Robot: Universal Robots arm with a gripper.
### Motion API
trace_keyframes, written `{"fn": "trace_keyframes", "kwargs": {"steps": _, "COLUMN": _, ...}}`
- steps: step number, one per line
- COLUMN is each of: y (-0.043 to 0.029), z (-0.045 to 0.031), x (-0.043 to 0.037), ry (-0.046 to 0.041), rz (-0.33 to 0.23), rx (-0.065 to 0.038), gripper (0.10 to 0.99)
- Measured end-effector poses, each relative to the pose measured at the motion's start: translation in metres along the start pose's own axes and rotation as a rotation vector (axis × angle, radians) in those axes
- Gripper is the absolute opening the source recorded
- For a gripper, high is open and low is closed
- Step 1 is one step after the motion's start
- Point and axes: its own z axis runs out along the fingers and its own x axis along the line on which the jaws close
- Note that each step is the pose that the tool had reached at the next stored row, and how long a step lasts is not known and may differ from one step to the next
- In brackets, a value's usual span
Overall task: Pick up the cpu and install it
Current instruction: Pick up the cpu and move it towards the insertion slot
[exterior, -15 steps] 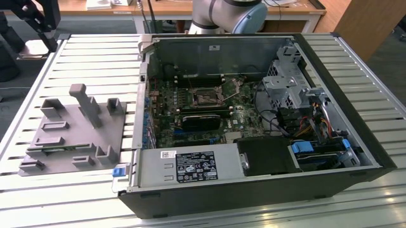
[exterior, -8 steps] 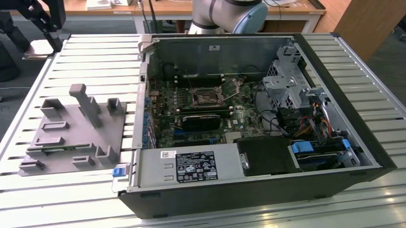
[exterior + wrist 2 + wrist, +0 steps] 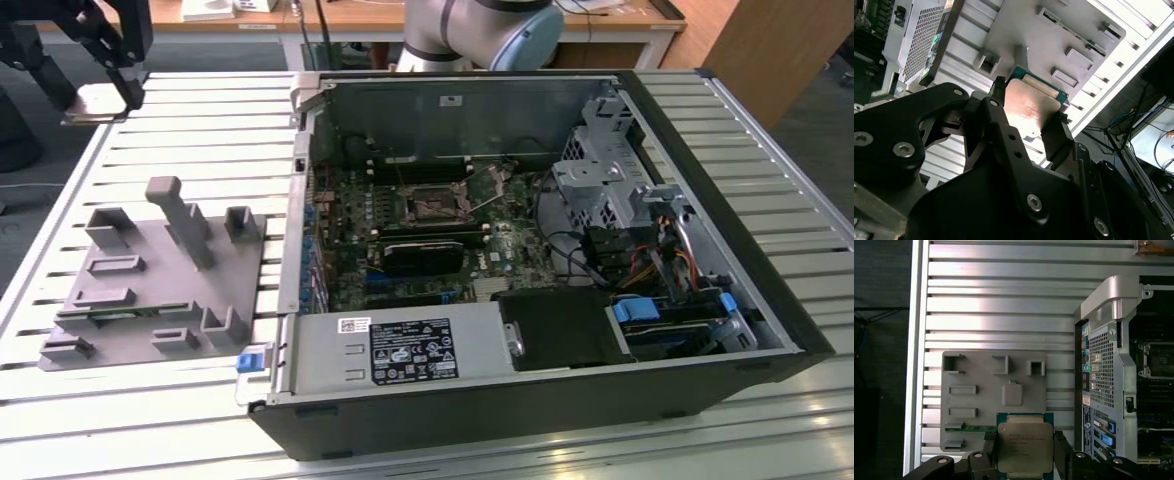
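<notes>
The cpu (image 3: 1024,446), a flat square chip with a silvery top and green rim, is clamped between my gripper's (image 3: 1024,442) two black fingers. In the second wrist view the cpu (image 3: 1031,107) shows tilted between those fingers, above the grey plastic tray (image 3: 1054,35). In the exterior view my gripper (image 3: 100,98) hangs at the far corner on the exterior view's left, shut on the cpu (image 3: 91,104), well away from the dark metal-framed motherboard socket (image 3: 434,205) inside the open computer case (image 3: 534,300).
The grey tray (image 3: 134,290) with upright posts lies on the slatted metal table (image 3: 200,110) beside the case. A narrow green memory stick (image 3: 976,429) rests in a tray slot. Cables and drive bays (image 3: 641,230) crowd the case's right side.
</notes>
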Motion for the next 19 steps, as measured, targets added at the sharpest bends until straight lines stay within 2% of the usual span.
{"fn": "trace_keyframes", "kwargs": {"steps": 7, "y": 0.0003, "z": -0.0031, "x": -0.0055, "ry": -0.0002, "rz": 0.0, "rx": 0.0, "gripper": 0.541}}
{"fn": "trace_keyframes", "kwargs": {"steps": 15, "y": 0.0003, "z": -0.0035, "x": -0.0238, "ry": 0.0, "rz": 0.0, "rx": 0.0, "gripper": 0.541}}
{"fn": "trace_keyframes", "kwargs": {"steps": 19, "y": 0.0003, "z": -0.0035, "x": -0.0305, "ry": -0.0001, "rz": 0.0, "rx": 0.0, "gripper": 0.541}}
